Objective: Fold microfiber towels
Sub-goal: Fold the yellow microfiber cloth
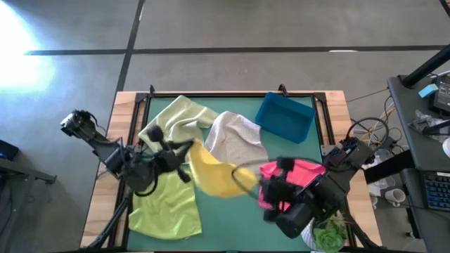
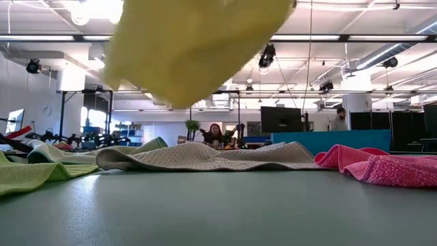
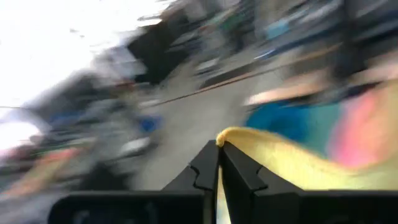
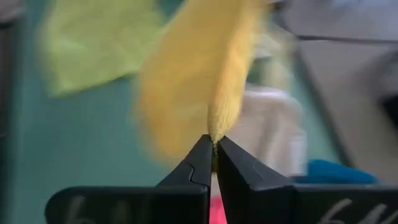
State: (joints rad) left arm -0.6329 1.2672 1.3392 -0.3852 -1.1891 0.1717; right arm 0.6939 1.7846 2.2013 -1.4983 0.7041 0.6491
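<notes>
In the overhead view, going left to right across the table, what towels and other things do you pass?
Lime green towel → yellow towel, held up by both grippers → hot pink towel. The blue bin sits behind, above the pink one, so its place is unclear.

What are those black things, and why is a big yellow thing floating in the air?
The black things are two robot arms at a table. Each ends in a pincher called a gripper. One picture looks down from above, one looks across the tabletop, and two come from little cameras on the arms' wrists.

The yellow thing is a yellow towel. It isn't floating: the left gripper pinches one edge and the right gripper pinches another, both shut tight, so it hangs above the table.

Lying on the table are a pale green towel, a grey towel, a lime green towel and a pink towel. A blue bin sits at the back.
</notes>
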